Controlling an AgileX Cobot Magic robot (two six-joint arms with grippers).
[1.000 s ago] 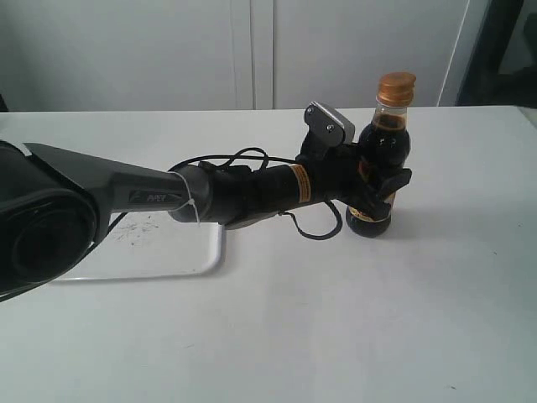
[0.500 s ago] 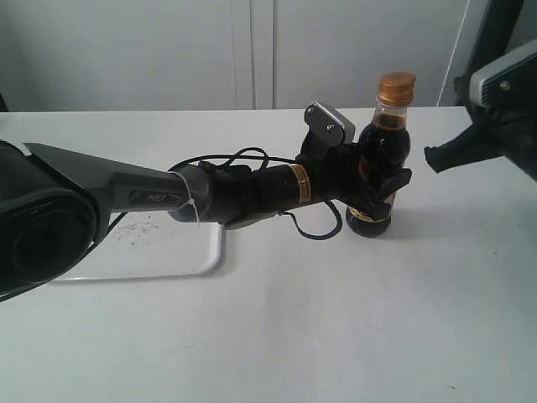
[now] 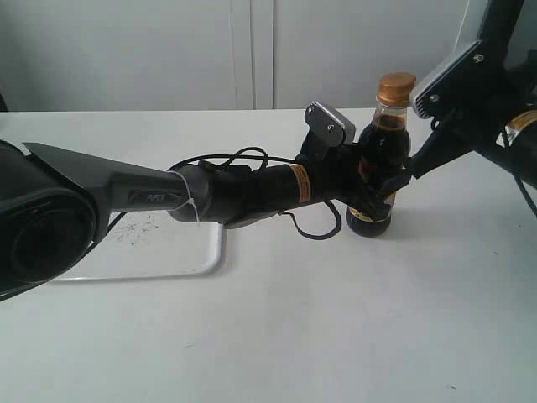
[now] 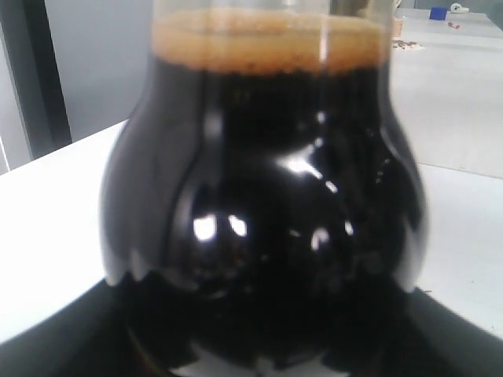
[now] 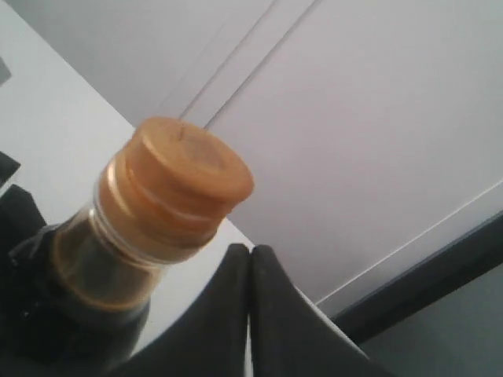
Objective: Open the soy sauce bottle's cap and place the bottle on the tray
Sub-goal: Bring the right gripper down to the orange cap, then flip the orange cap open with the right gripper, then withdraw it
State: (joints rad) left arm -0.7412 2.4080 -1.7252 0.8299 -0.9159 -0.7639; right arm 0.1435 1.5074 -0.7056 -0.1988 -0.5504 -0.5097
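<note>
The soy sauce bottle (image 3: pixel 384 147) stands upright on the white table, right of the tray (image 3: pixel 214 262). Its orange-brown cap (image 3: pixel 395 87) is closed. My left gripper (image 3: pixel 379 180) reaches in from the left and is shut on the bottle's lower body. The dark liquid of the bottle (image 4: pixel 259 196) fills the left wrist view. My right gripper (image 3: pixel 409 170) comes down from the upper right, its tip beside the bottle's right shoulder. In the right wrist view the right gripper (image 5: pixel 250 253) is shut with nothing held, just beside and below the cap (image 5: pixel 185 184).
The left arm (image 3: pixel 151 197) lies across the tray's far part and hides much of it. A loose black cable (image 3: pixel 315 231) hangs under that arm's wrist. A pale wall with cabinet doors (image 3: pixel 252 50) runs behind the table.
The right arm has come in from the right edge and its shut gripper now reaches the bottle's right side. The left gripper and the bottle have not moved.
</note>
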